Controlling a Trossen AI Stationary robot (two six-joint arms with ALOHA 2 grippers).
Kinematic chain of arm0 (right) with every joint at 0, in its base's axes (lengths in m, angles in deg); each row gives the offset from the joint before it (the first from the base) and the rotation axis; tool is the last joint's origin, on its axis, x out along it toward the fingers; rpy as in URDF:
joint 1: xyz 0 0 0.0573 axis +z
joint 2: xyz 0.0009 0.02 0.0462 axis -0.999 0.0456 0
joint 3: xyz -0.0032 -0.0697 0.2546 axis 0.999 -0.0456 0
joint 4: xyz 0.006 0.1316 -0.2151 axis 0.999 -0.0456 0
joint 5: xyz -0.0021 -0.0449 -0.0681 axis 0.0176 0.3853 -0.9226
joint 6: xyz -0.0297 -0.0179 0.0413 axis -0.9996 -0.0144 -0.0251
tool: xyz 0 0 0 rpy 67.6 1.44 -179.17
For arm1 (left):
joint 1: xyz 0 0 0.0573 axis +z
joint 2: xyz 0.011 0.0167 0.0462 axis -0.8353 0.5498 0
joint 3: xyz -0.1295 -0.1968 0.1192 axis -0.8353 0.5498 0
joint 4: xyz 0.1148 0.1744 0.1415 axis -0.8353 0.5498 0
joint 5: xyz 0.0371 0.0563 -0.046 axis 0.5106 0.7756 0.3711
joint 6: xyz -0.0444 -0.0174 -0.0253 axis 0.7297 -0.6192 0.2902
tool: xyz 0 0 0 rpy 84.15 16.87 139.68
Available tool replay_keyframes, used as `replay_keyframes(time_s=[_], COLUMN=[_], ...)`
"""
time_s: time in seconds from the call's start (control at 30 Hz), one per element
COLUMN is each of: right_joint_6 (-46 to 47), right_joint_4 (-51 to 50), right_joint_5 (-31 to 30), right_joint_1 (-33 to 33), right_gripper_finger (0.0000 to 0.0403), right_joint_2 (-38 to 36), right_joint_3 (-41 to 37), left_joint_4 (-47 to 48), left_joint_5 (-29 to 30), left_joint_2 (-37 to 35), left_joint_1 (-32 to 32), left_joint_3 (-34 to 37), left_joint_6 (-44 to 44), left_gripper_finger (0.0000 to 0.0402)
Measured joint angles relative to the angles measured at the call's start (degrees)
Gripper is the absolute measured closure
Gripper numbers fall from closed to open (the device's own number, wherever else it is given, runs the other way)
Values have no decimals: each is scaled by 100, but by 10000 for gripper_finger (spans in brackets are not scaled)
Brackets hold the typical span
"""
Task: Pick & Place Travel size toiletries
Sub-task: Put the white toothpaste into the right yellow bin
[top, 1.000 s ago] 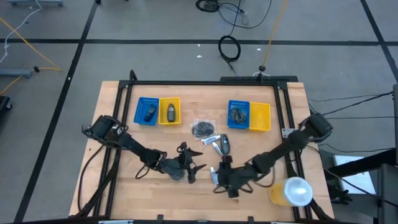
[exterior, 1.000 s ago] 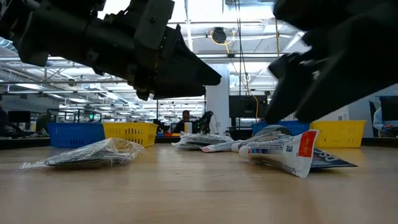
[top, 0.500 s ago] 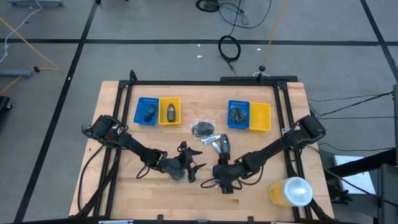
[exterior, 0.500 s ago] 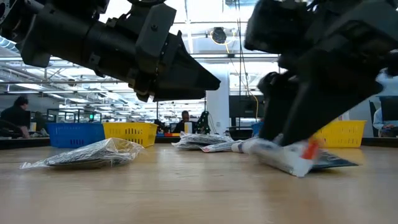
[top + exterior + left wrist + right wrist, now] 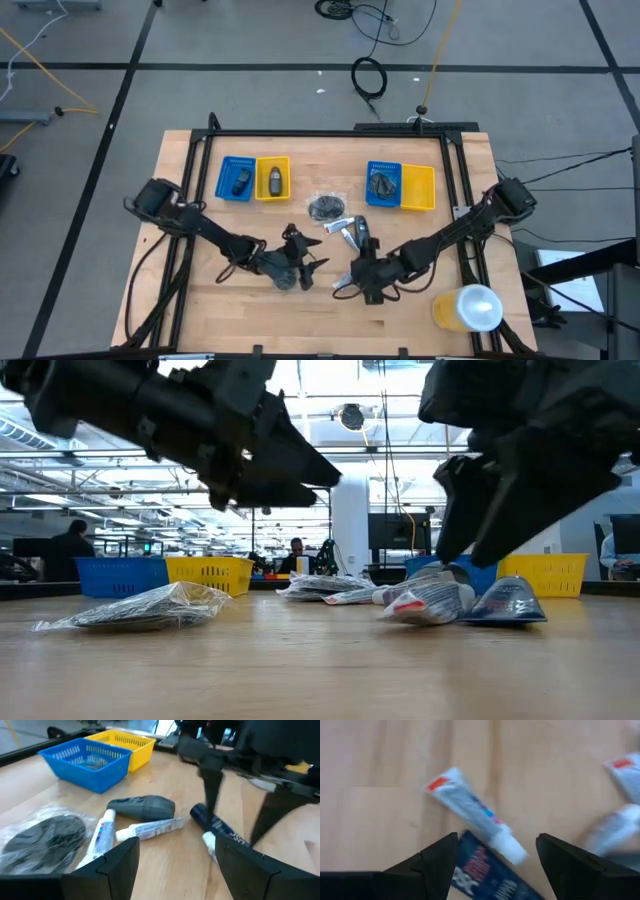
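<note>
Wooden planks make up the table (image 5: 200, 300), framed by black rails, with grey floor and cables beyond its far edge. Nearest the front edge, towards the right corner, stands a big yellow cylinder with a white top (image 5: 468, 308). Just in from the front edge, near the middle, the right gripper (image 5: 352, 284) hangs low with its jaws spread and nothing between them; right below it lie a white tube (image 5: 475, 816) and a dark blue tube (image 5: 487, 877), side by side. Beside it towards the left edge, the left gripper (image 5: 307, 262) hovers, jaws likewise parted and empty, with a clear-wrapped item (image 5: 145, 607) lying flat by it. Farther in, about mid-table, a dark grey oval piece (image 5: 142, 807), two more small tubes (image 5: 150, 828) and a wrapped dark disc (image 5: 325, 208) lie close together. Along the far edge sit two pairs of blue and yellow trays (image 5: 255, 179) (image 5: 400, 186), some already holding dark pieces.
</note>
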Motion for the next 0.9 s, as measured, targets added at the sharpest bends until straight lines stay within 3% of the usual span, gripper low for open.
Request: replay_keyframes(time_s=[0.23, 0.47, 0.67, 0.9], right_joint_6=[-1487, -1706, -1783, -1893], right_joint_4=[1363, 1818, 2662, 2731], right_joint_5=[151, 768, 1202, 1182], right_joint_1=[-140, -449, -647, -723], right_gripper_finger=[138, 155, 209, 294], right_joint_2=[84, 81, 85, 85], right_joint_3=[-538, -930, -1277, -1412], left_joint_4=[776, 824, 803, 821], left_joint_5=[12, 58, 100, 102], left_joint_2=[-375, -305, -307, -305], left_joint_1=[0, 0, -7, -7], left_joint_3=[0, 0, 0, 0], left_joint_6=[302, 319, 312, 312], left_gripper_finger=[144, 144, 144, 144])
